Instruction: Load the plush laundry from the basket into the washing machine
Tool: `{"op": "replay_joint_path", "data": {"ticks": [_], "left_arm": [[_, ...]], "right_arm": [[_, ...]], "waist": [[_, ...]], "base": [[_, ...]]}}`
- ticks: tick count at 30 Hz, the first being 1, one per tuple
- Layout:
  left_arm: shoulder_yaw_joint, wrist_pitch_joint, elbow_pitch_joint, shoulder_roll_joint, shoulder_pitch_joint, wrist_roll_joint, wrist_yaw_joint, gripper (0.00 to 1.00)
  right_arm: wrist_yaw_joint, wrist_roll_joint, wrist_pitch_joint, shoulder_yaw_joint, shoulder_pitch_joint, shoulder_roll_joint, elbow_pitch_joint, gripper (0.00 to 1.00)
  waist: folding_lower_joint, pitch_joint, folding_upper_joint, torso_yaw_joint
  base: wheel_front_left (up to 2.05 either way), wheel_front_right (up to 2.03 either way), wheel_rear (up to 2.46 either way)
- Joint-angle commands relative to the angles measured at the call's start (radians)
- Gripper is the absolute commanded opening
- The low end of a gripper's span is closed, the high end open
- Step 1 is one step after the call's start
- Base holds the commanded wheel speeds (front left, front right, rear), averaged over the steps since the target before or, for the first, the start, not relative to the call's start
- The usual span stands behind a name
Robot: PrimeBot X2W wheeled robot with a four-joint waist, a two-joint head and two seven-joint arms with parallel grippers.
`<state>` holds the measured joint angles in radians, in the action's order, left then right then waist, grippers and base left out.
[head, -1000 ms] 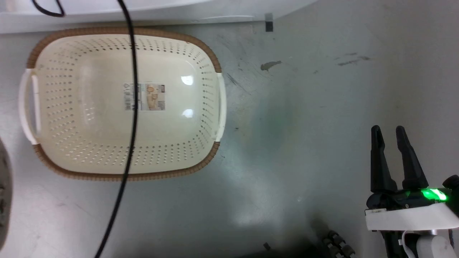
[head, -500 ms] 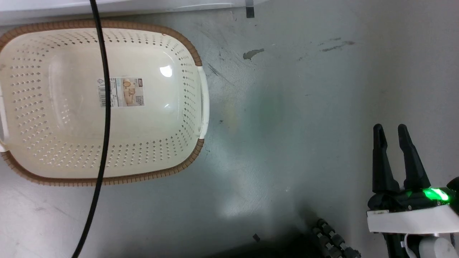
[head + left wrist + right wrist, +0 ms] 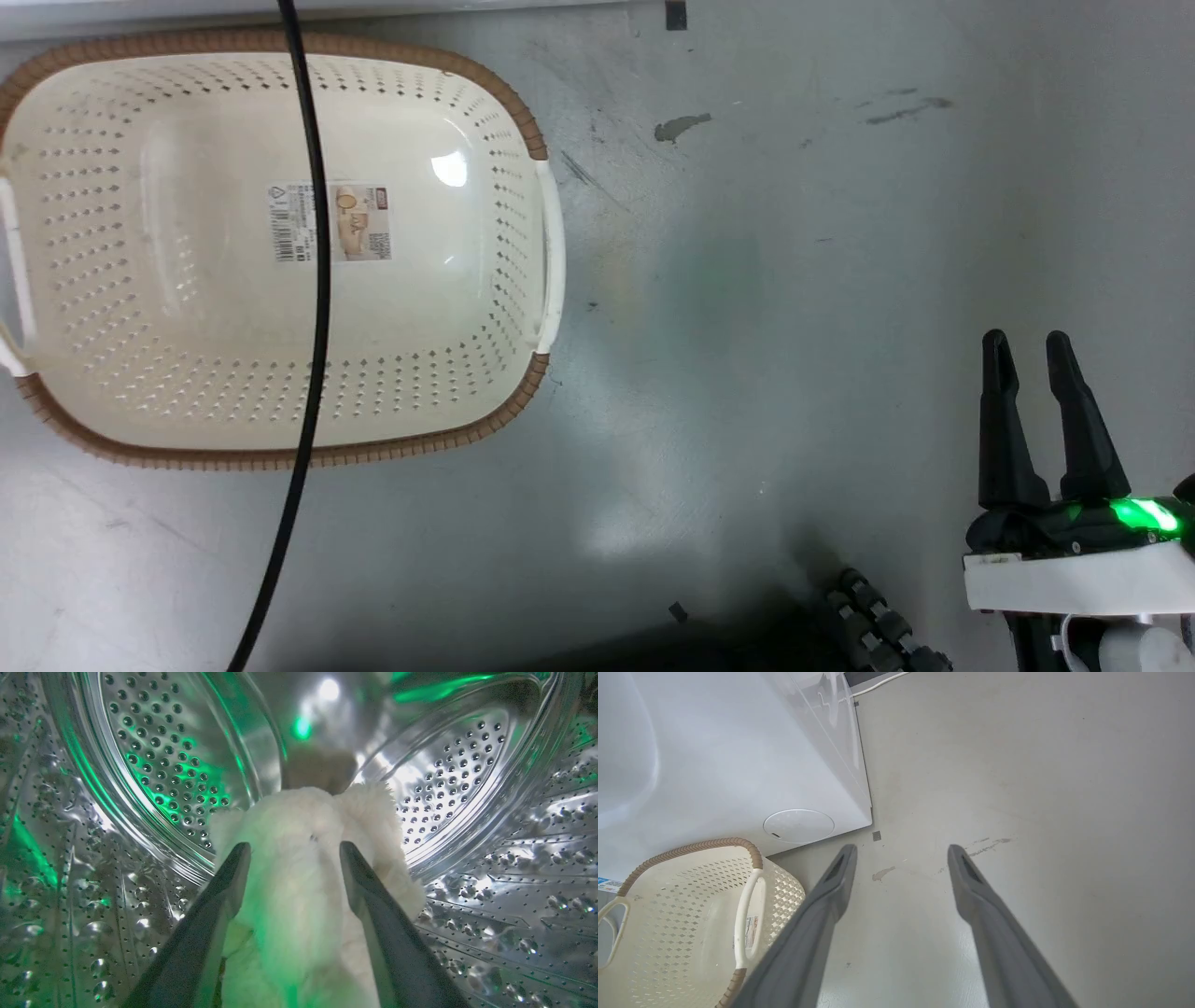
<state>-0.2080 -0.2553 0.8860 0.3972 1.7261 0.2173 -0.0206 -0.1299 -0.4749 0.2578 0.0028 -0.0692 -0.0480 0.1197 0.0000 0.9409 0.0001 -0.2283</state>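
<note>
In the left wrist view the fluffy pale plush laundry (image 3: 299,868) lies inside the washing machine's shiny perforated drum (image 3: 163,756). My left gripper (image 3: 293,848) is open, one finger on each side of the plush and spread as wide as the right one's. The cream basket (image 3: 280,457) stands on the floor at the upper left of the head view with nothing in it but its label sticker (image 3: 331,222). My right gripper (image 3: 1027,341) hangs open over bare floor at the lower right, far from the basket. The right wrist view shows the basket (image 3: 691,905) beside the washing machine's white body (image 3: 714,765).
A black cable (image 3: 317,280) hangs across the basket from top to bottom of the head view. The grey floor (image 3: 747,280) carries scuffs and a small stain (image 3: 681,126). A dark ribbed hose (image 3: 878,625) lies at the bottom edge near my right arm.
The head camera has swung, so the basket and floor marks slid left, then a little back right. The black cable swayed across the basket. My right gripper stays open and keeps its place.
</note>
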Motion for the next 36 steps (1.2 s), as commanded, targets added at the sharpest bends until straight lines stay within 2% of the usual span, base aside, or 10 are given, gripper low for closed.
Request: {"op": "replay_joint_path", "data": {"ticks": [1, 23, 36], "left_arm": [[0.003, -0.004, 0.004, 0.001, 0.01, 0.005, 0.0, 1.0], [0.038, -0.006, -0.074, -0.137, -0.217, 0.064, -0.029, 1.0], [0.051, -0.006, -0.093, -0.24, -0.42, 0.082, -0.059, 1.0]], "right_arm": [[-0.001, 0.007, 0.004, -0.004, 0.004, -0.002, 0.004, 1.0], [-0.001, 0.072, 0.004, -0.056, -0.032, -0.002, -0.022, 1.0], [-0.001, 0.095, 0.004, -0.065, -0.043, -0.002, -0.078, 1.0]], "waist": [[0.0, -0.003, -0.0001, 0.005], [0.0, -0.108, -0.0001, 0.121], [0.0, -0.256, -0.0001, 0.171]], "base": [[0.0, 0.0, 0.0], [0.0, 0.0, 0.0], [0.0, 0.0, 0.0]]}}
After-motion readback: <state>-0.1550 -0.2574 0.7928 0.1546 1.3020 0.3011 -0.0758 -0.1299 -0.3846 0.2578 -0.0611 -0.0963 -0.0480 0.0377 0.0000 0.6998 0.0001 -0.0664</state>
